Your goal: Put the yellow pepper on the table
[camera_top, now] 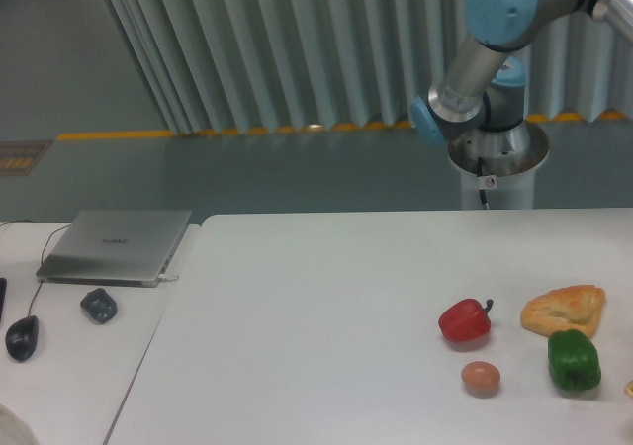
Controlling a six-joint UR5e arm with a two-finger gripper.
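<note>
Nearest you on the table (316, 297) sit egg (481, 376), green pepper (574, 359), red pepper (465, 321) and bread (564, 309), the arm (495, 30) rising behind; yellow pepper and gripper are out of frame.

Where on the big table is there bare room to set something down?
The table is bare across its left and middle, from the edge beside the laptop to the red pepper. The front-right corner is crowded: red pepper, egg, green pepper, bread.
</note>
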